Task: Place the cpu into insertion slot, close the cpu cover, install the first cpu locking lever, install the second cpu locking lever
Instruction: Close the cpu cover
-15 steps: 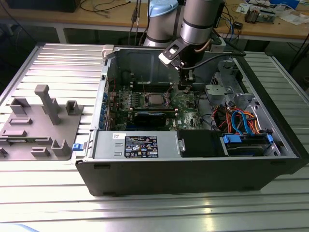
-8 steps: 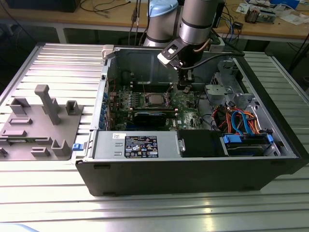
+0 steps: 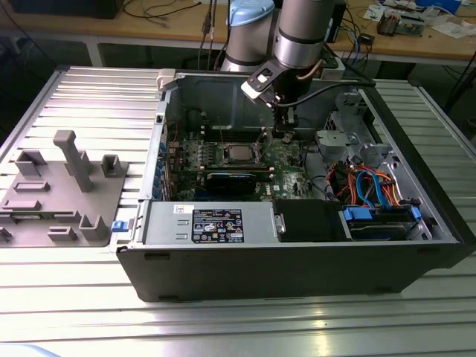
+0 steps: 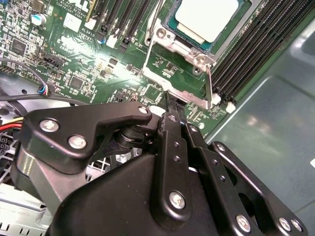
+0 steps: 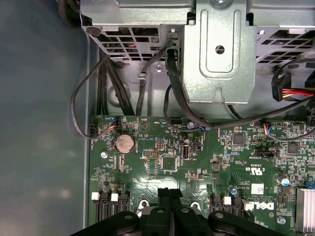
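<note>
The cpu (image 4: pixel 209 17) lies in the insertion slot (image 3: pixel 238 154) on the green motherboard (image 3: pixel 286 160), its silver top facing up. The silvery cpu cover (image 4: pixel 165 37) stands raised open at the socket's side. One thin wire lever (image 4: pixel 208 83) runs along one side of the socket, and another lever (image 4: pixel 153 22) stands at the opposite side. I cannot tell whether either is latched. My gripper (image 3: pixel 282 135) hangs inside the case, just off the socket on the exterior view's right. Its black fingers (image 5: pixel 164 196) are pressed together, shut on nothing, and the tip (image 4: pixel 167 101) is close to the socket's metal edge.
The open case (image 3: pixel 416 253) holds a power supply (image 3: pixel 216 223) at the front, blue cables (image 3: pixel 375 186) and a drive cage (image 5: pixel 219 49). Black memory slots (image 4: pixel 246 54) flank the socket. A long black card (image 3: pixel 238 179) sits before it. A grey fixture (image 3: pixel 67 186) lies outside.
</note>
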